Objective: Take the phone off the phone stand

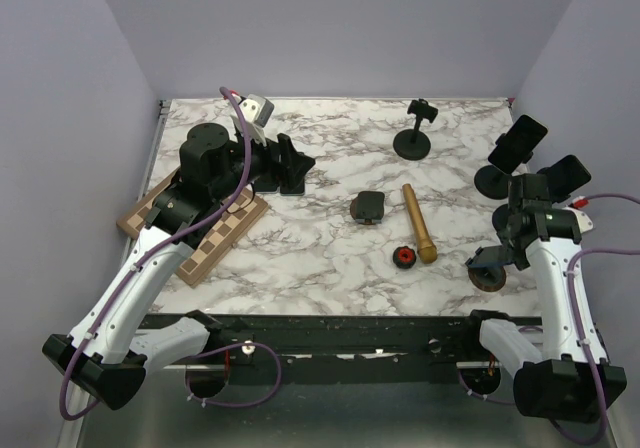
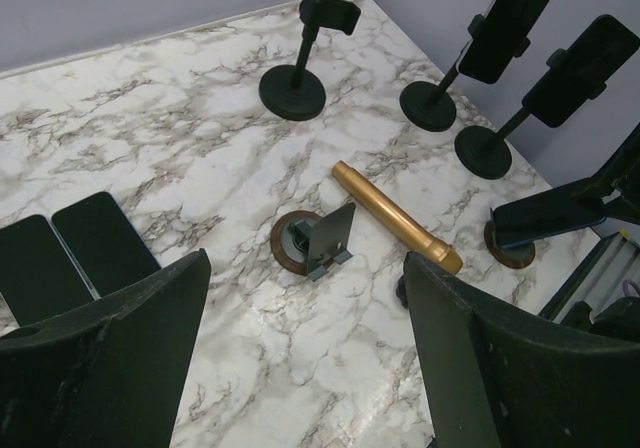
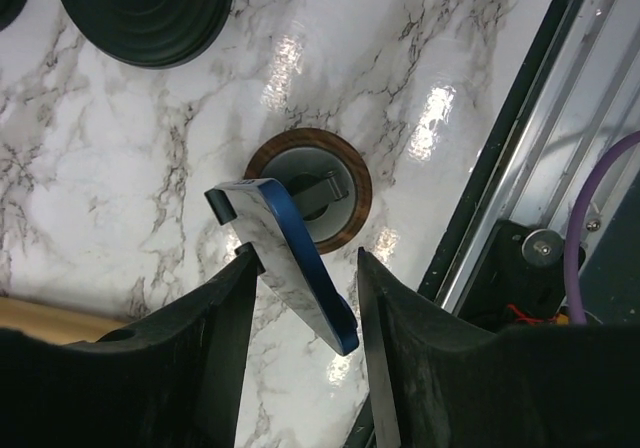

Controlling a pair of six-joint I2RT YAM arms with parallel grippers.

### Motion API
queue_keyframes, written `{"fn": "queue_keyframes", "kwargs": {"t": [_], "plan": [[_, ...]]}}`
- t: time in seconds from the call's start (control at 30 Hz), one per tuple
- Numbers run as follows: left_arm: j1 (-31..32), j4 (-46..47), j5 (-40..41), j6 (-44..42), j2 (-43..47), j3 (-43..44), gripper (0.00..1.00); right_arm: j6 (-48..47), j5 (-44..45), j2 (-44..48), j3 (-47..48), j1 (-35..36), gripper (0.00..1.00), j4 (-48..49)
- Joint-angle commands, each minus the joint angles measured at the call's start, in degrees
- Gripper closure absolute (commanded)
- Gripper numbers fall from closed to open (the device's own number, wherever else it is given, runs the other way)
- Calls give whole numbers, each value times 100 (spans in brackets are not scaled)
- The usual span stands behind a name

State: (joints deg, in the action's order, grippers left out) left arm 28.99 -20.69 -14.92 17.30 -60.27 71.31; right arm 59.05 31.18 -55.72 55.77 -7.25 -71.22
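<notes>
Tabletop (image 1: pixel 320 258) target is taken as the phone (image 3: pixel 290 268) on the low round phone stand (image 3: pixel 355 208) at the near right edge. Right end effector (image 3: pixel 305 266) is positioned directly over it, fingers apart, with the phone slab between them. One finger looks to be against a face and a gap is seen on the other side, so nothing is clamped. The phone's long axis is tilted, leaned up from the cradle toward the wrist camera. Left end effector (image 1: pixel 292 163), also spread, is located well apart at far left, so the right arm is judged nearer. Cradle contact is hidden behind the phone. In the top view the phone is only partly covered by the right arm.
</notes>
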Motion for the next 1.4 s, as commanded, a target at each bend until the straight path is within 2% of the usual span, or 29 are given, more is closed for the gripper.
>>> {"fn": "queue_keyframes", "kwargs": {"t": [0.0,0.13,0.2,0.27,0.4,0.53,0.63,0.8,0.93,1.13,1.37], "plan": [[28,-26,147,-96,34,-7,14,-76,87,135,4,-37,50,204],[27,-33,190,-121,32,-11,14,-95,168,199,-21,-32,52,228],[27,-36,222,-134,32,-19,13,-95,158,241,-31,-34,57,231],[27,-39,249,-156,18,-27,13,-105,123,263,-35,-34,59,241],[27,-35,270,-174,6,-28,13,-136,79,218,-88,-36,58,266],[27,-32,301,-192,5,-36,13,-197,-70,207,-171,-36,51,384],[27,-42,327,-209,6,-38,13,-229,-101,168,-180,-31,52,396],[25,-45,336,-218,7,-31,13,-263,-156,198,-180,-32,66,444],[27,-56,349,-227,15,-32,13,-201,-2,203,-116,-36,83,326],[23,-50,335,-227,15,-24,13,-268,335,254,375,-32,97,109],[27,-65,373,-240,42,-21,13,-1104,259,20,1157,-35,99,169]]}}
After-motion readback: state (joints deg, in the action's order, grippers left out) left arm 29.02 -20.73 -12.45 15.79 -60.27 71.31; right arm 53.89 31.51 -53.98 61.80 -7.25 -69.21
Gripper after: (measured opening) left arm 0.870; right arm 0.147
